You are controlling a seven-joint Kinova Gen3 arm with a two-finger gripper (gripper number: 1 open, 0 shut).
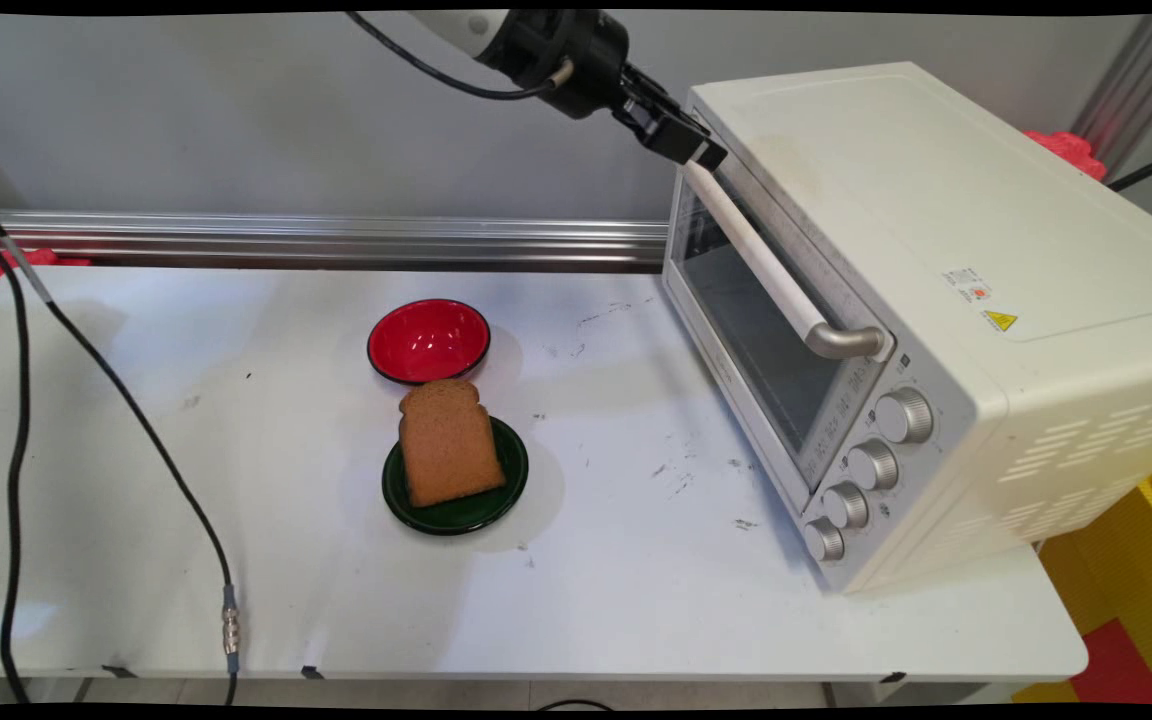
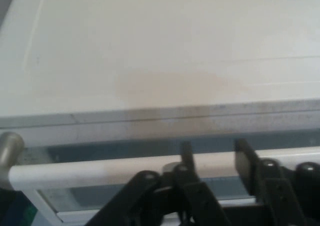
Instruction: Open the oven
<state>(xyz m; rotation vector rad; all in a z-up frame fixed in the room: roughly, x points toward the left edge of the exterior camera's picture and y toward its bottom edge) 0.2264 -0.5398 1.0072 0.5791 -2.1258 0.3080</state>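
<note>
Gripper [image 1: 698, 150] at the far end of the oven [image 1: 936, 300] door handle [image 1: 766, 262], fingers [image 2: 186, 155] shut at the bar. Door shut. Bread slice [image 1: 447, 442] on green plate [image 1: 476, 505] mid-table; red bowl [image 1: 428, 340] just behind.

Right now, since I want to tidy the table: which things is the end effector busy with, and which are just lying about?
In hand: end effector, shut, at the door handle; toaster oven.
Lying about: bread slice on the green plate; red bowl; black cable.
</note>
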